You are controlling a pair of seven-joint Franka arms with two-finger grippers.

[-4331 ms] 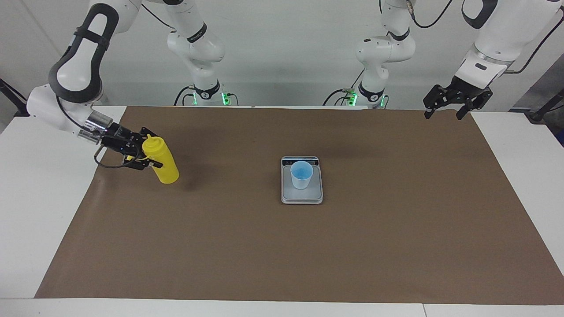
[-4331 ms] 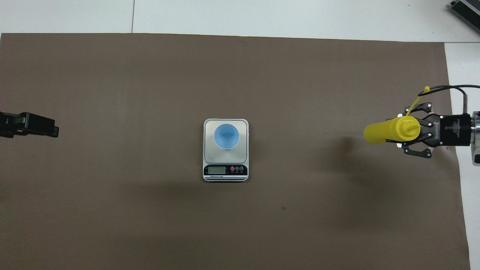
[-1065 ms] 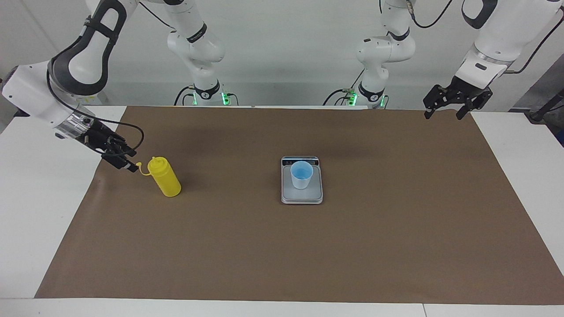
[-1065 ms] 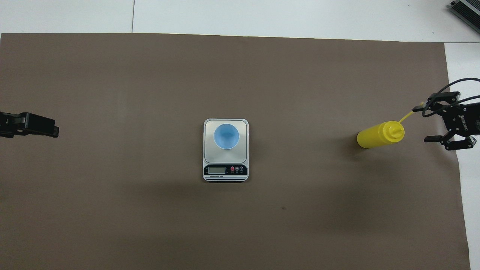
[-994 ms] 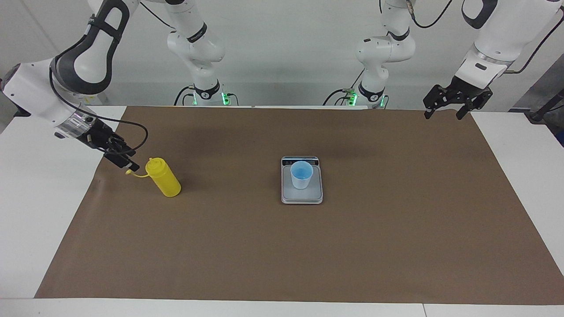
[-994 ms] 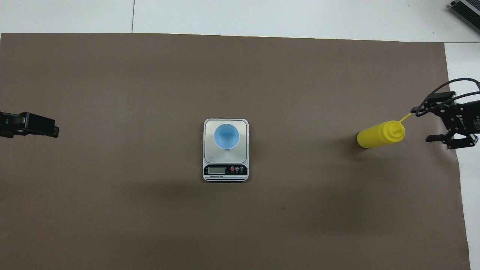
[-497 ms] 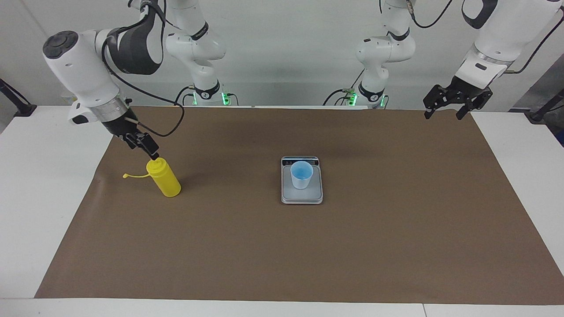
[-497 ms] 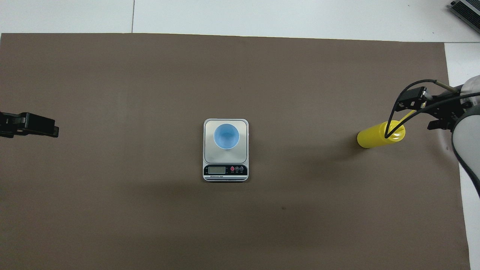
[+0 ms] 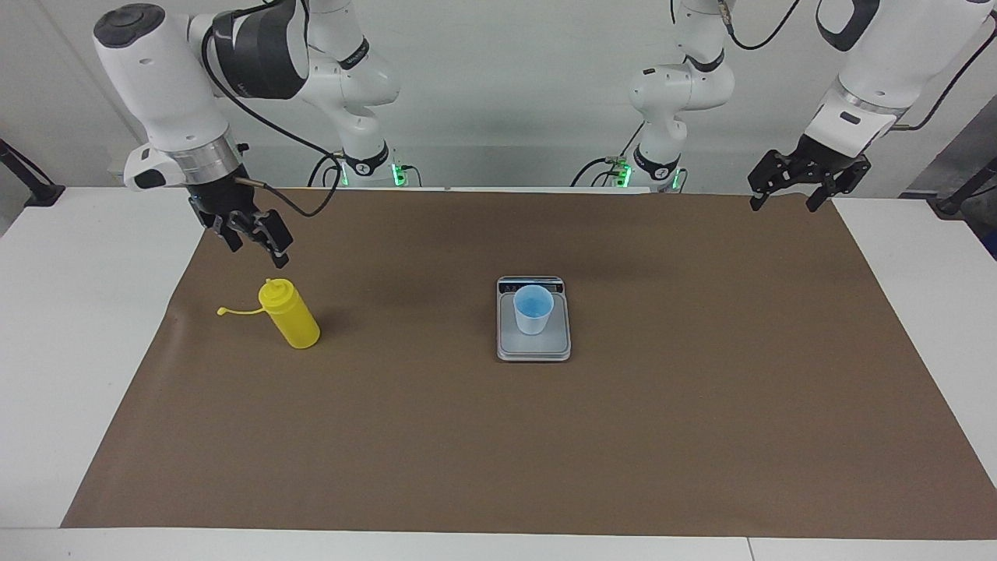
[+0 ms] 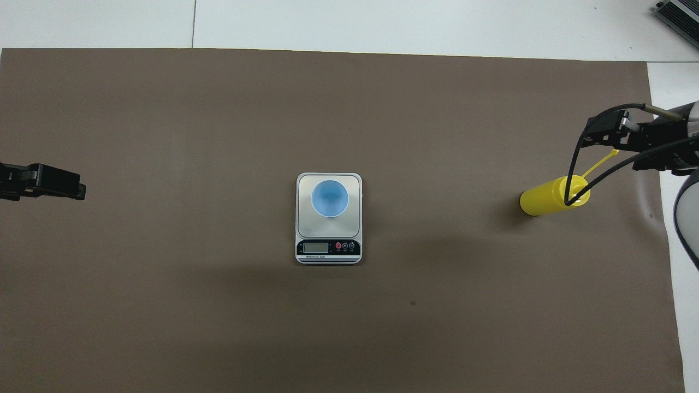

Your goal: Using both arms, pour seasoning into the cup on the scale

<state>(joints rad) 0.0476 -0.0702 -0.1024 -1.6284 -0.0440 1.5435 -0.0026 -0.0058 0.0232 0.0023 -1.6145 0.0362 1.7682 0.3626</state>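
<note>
We're lifting the right gripper point(image 9: 256, 240) off the bright yellow plastic squeeze bottle point(image 9: 290, 315) w/ fingers spread, empty; tip cap's now flipped off, so the nozzle's ready. Bottle's standing at the right arm's end of the tabletop point(image 9: 101, 327), well apart from the light blue plastic cup point(image 9: 533, 308) on the silver-grey scale point(image 9: 533, 349). Left gripper point(image 9: 787, 192) is waiting, open, holding nothing.

R claw point(image 9: 258, 241) raised, open, pointing down — L claw point(image 9: 788, 195) open, arm waiting
</note>
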